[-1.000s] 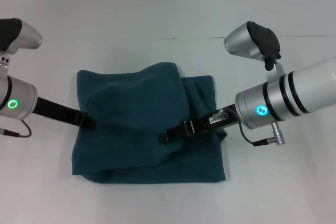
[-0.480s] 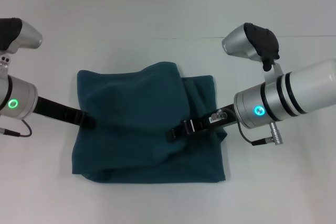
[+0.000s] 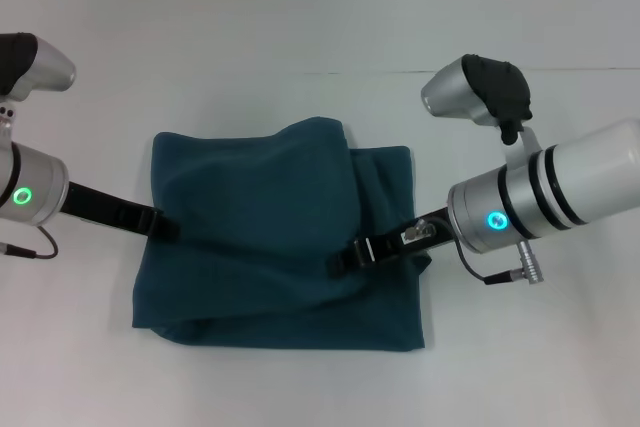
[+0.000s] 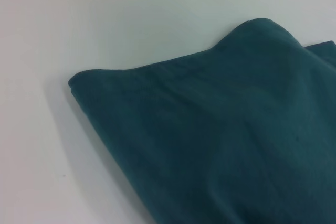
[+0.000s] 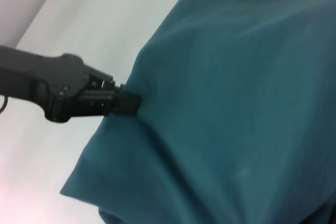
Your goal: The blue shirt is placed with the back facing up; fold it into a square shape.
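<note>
Teal blue shirt (image 3: 270,237) folded roughly square, loose top flap peaking toward 12. Left gripper (image 3: 165,230) clamped on shirt's 9 o'clock edge; right gripper (image 3: 340,264) over centre-right, grip state can't tell.

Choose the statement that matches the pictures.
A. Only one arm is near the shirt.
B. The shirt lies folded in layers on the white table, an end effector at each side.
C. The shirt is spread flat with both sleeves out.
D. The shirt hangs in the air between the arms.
B: the blue shirt lies layered on the table, with the left end effector at one edge and the right end effector on the other side.
</note>
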Robot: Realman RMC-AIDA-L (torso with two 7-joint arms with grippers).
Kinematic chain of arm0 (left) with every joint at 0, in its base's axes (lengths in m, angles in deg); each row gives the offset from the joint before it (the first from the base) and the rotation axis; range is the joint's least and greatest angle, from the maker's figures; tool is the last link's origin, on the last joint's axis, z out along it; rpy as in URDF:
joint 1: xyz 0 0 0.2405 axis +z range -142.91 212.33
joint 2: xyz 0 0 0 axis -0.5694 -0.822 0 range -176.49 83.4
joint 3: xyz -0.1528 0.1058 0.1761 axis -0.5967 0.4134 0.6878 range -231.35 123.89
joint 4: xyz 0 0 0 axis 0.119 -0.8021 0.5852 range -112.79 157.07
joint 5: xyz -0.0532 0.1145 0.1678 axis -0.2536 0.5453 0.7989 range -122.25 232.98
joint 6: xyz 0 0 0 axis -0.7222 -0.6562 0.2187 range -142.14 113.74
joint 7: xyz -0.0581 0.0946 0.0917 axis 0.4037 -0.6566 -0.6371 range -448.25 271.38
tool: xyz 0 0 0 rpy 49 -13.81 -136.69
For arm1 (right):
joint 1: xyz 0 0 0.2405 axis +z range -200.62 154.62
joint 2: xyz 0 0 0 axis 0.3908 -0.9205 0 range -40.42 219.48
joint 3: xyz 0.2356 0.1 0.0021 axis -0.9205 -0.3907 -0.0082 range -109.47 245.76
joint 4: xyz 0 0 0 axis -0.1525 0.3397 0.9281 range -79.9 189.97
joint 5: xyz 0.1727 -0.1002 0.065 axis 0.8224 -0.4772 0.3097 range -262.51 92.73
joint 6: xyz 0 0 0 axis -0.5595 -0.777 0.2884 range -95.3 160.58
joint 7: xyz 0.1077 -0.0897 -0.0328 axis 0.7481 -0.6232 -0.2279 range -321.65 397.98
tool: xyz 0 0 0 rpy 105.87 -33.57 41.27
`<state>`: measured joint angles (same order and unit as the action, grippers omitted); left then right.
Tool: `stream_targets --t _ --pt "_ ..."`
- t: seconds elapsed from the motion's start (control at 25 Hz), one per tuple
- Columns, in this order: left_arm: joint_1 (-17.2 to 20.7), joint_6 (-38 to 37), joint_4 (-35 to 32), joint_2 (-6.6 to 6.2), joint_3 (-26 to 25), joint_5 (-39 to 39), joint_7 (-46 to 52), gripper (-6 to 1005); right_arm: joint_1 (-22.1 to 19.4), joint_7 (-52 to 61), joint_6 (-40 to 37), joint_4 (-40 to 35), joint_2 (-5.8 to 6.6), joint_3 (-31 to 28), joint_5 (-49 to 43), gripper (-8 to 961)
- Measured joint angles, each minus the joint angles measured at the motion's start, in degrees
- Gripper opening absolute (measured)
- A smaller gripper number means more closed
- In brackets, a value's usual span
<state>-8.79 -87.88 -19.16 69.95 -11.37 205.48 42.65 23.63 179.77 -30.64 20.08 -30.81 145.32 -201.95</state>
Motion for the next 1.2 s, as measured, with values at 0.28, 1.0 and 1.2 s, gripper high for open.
stream_targets --t 0.28,1.0,1.2 --pt "0.0 -0.3 0.0 -0.03 -0.05 -0.01 0.08 99 -4.7 1.38 -0.13 -7.14 -0.15 0.29 0.1 58" --pt "-0.05 -3.14 -1.06 -0.32 -1.31 -0.74 0.82 195 -18.72 7.85 -2.57 -31.54 0.35 5.72 0.69 44" --pt "0.31 -4.42 -2.07 -0.38 -3.11 -2.02 0.84 380 -22.79 11.97 -5.03 -37.07 0.47 5.39 -3.86 43"
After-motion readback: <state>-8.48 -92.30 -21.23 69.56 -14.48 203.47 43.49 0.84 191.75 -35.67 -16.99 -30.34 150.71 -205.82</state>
